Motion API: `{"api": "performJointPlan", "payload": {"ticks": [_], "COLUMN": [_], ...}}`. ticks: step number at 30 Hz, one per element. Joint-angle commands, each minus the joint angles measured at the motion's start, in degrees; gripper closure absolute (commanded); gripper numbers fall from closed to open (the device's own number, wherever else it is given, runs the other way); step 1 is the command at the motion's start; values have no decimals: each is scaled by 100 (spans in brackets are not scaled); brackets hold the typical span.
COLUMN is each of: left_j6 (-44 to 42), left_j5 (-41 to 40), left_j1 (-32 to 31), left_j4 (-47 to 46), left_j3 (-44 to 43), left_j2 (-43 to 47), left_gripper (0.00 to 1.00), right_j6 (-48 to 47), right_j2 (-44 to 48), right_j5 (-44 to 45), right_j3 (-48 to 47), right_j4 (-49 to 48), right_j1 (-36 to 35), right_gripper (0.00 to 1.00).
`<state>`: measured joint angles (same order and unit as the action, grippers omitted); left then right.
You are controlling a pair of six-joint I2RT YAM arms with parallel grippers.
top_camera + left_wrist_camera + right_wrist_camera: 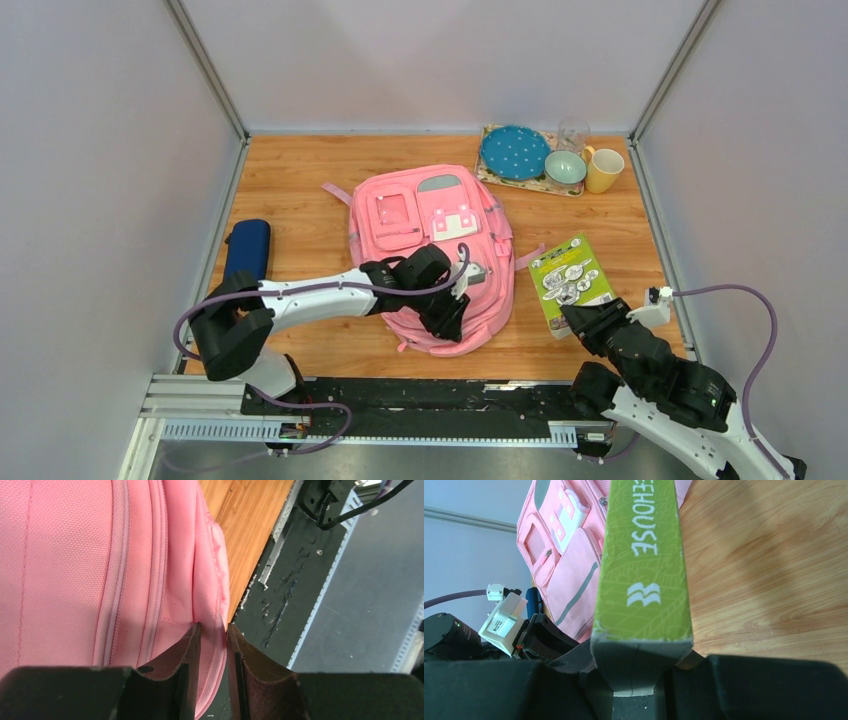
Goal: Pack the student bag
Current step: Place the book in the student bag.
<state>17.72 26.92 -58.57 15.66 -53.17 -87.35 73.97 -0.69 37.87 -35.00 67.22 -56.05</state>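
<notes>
Two pincers sit at the near edge. My right pincer (639, 680) is clamped on the near end of a green book (641, 570), at four o'clock from the bag (420, 200). My left pincer (211, 630) is at the bag's six o'clock edge. Its jaws are a narrow gap apart, with the pink hem running through that gap, and it does not look pinched. The bag lies flat in the middle of the tabletop (300, 180), front pockets up, and I see no opening.

I reckon the step is opening it. I'd find the zip pull rather than loose cloth, take it squarely, and draw along the zip line, keeping the book clear. A blue case (247, 248) lies at nine o'clock, and a blue plate (514, 152) at one o'clock.
</notes>
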Motion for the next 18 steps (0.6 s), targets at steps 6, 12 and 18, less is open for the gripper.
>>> {"api": "performJointPlan", "payload": {"ticks": [6, 12, 18], "left_j6": [-409, -357, -497], "left_j5": [-1171, -1241, -1014], "left_j1": [-287, -296, -304], "left_j4": [324, 139, 313], "left_j3": [-326, -361, -729], "left_j2": [-98, 148, 368], "left_gripper": [100, 100, 100], "right_j6": [144, 196, 240], "right_j2": [289, 315, 368], "right_j5": [230, 177, 81], "right_j3": [-253, -270, -244], "right_j4": [-359, -236, -139], "right_j1": [-2, -2, -2], "right_gripper": [100, 100, 100]}}
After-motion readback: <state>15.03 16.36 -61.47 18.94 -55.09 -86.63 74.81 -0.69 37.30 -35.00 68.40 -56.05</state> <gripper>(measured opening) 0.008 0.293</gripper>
